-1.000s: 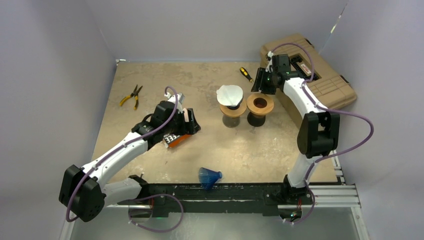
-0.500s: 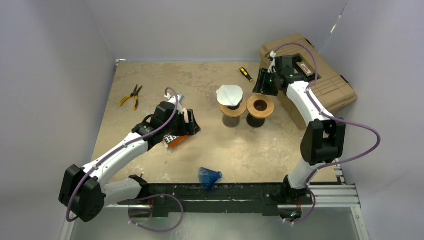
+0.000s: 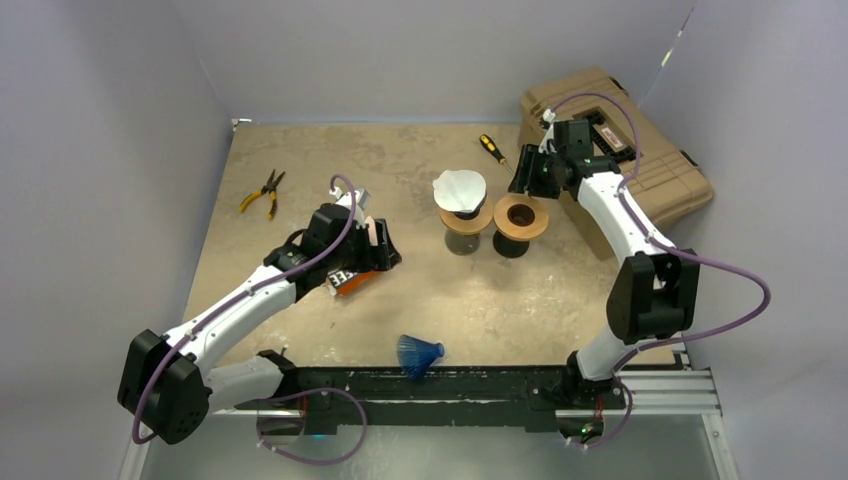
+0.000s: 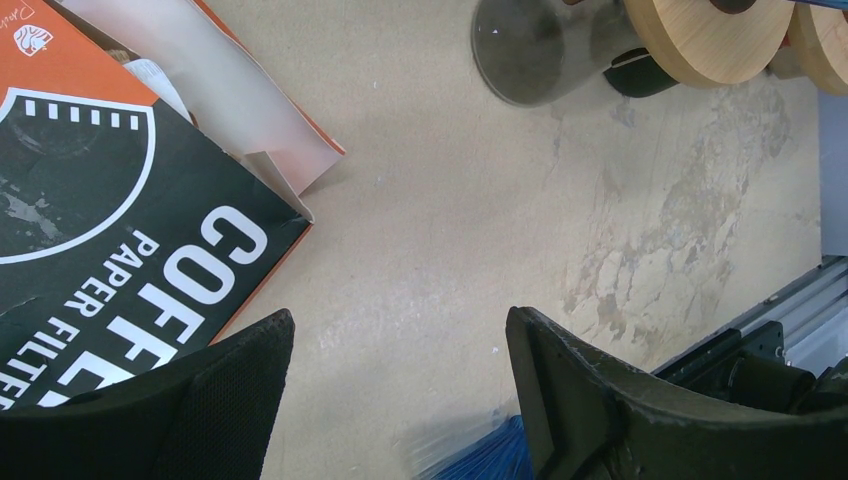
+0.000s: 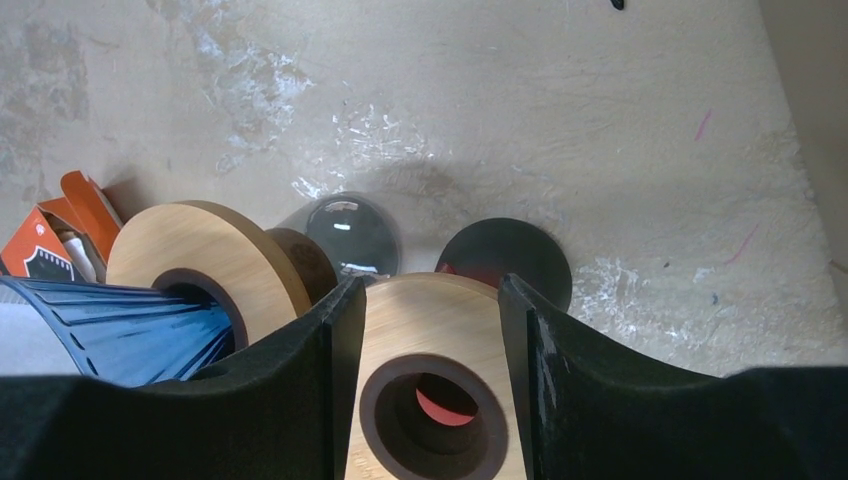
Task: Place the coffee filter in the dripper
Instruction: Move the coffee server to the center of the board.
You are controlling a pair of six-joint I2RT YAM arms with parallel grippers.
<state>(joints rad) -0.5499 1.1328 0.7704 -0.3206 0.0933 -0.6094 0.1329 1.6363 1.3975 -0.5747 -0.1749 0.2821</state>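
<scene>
Left arm: upper link folded out from the 7 o'clock base toward 8 o'clock, forearm running toward 1 o'clock, left gripper point(image 3: 378, 248) poised over the orange-and-black cardboard coffee-filter box point(image 3: 350, 275) at 9 o'clock of table centre. Fingers spread wide, clamped on nothing; bare tan tabletop point(image 4: 450, 230) visible through the gap in the left wrist view. Right arm: raised from the 5 o'clock base, elbow bent out toward 3 o'clock, forearm angled back toward 11 o'clock alongside the tan plastic tool case point(image 3: 660, 175) at 2 o'clock. Right gripper point(image 5: 430, 288) hovering above the empty round wooden dripper point(image 3: 520, 214) at 1 o'clock of centre. Fingers parted, holding nothing, framing the wooden ring in the right wrist view; contact with the ring not determinable. White paper coffee filter point(image 3: 459, 189) seated on the second round wooden dripper point(image 3: 466, 218), just beside the empty one at its 9 o'clock. Compared with one second earlier: right elbow swung farther out toward 4 o'clock, right gripper shifted slightly toward 4 o'clock. Left arm, both finger spacings and the filter unchanged.
</scene>
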